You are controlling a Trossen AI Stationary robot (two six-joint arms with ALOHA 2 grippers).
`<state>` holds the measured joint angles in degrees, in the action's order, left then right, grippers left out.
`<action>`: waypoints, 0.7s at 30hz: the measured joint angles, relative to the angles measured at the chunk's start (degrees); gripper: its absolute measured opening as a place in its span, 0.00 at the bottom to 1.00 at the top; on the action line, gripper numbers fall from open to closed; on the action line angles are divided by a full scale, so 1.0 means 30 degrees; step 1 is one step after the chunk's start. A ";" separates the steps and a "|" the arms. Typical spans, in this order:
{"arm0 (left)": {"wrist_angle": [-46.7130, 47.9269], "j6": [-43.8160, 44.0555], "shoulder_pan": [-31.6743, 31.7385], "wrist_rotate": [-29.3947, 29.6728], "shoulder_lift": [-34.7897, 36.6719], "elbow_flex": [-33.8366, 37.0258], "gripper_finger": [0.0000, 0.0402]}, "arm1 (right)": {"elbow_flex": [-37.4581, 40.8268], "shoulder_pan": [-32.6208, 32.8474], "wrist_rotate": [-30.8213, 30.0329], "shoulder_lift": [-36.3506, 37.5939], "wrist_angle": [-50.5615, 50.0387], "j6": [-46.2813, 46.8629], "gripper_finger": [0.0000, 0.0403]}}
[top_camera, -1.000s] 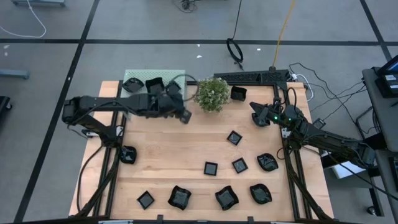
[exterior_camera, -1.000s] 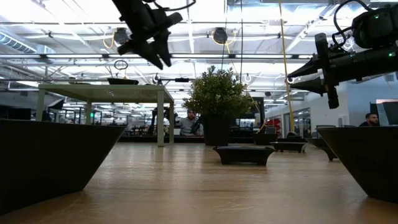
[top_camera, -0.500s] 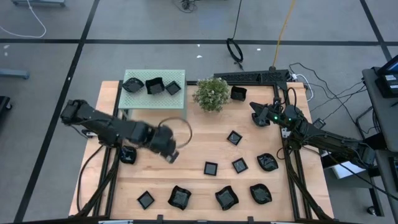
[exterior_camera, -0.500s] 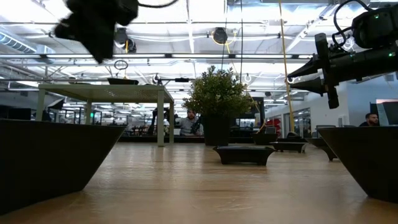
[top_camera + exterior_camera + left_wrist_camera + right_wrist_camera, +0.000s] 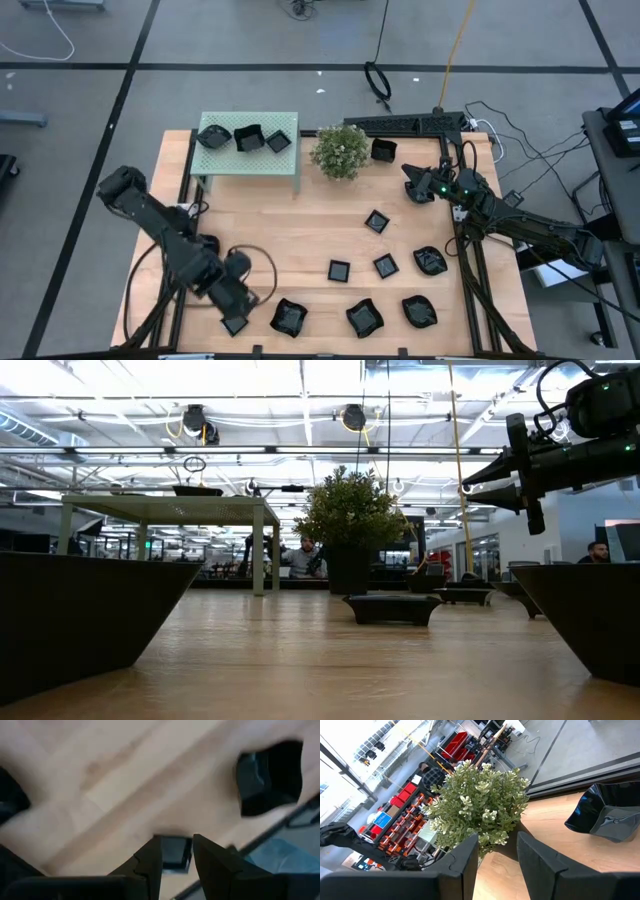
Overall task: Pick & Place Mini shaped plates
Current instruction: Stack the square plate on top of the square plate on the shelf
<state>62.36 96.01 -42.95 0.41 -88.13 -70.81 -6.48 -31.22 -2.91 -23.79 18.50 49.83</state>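
Observation:
Several small black plates lie on the wooden table: a square one [image 5: 234,322] near the left end of the near edge, wavy ones [image 5: 288,317] [image 5: 364,318] beside it, and square ones [image 5: 338,270] in the middle. Three more sit on the green stand [image 5: 250,160] at the far left. My left gripper [image 5: 243,303] [image 5: 177,840] is open well above the near-left square plate [image 5: 175,854], with a wavy plate [image 5: 270,777] off to one side. My right gripper [image 5: 412,185] [image 5: 496,840] is open and hangs in the air at the far right, facing the potted plant [image 5: 480,805].
The potted plant [image 5: 340,150] stands at the far middle, with a black plate [image 5: 383,151] [image 5: 610,815] beside it. More plates [image 5: 430,261] [image 5: 419,311] lie at the right. Metal frame rails run along both side edges. Bare wood shows in the table's middle left [image 5: 260,225].
My left arm has swung from beside the green stand at the far left across the table toward the near edge. It has also come down, out of the low view, and now hangs over the near-left square plate. Three plates show on the stand.

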 joint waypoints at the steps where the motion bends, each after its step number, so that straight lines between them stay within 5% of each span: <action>1: -0.0209 0.0193 -0.0294 -0.0174 -0.0421 -0.0013 0.28 | 0.0000 -0.0007 0.0003 -0.0007 0.0000 -0.0004 0.31; 8: -0.1115 0.1056 -0.1474 -0.1156 -0.3588 0.0000 0.28 | 0.0000 0.0001 0.0003 -0.0007 -0.0007 -0.0004 0.31; 14: -0.5470 0.0367 -0.1943 -0.3439 -0.5089 -0.0006 0.28 | 0.0000 0.0001 -0.0004 0.0000 -0.0007 -0.0002 0.31; 21: -0.6364 0.0126 -0.2226 -0.3493 -0.6670 -0.0006 0.28 | 0.0000 -0.0007 -0.0001 0.0000 -0.0007 0.0003 0.31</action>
<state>43.27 96.39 -49.63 -10.07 -108.14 -70.83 -6.48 -31.24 -2.91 -23.79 18.48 49.84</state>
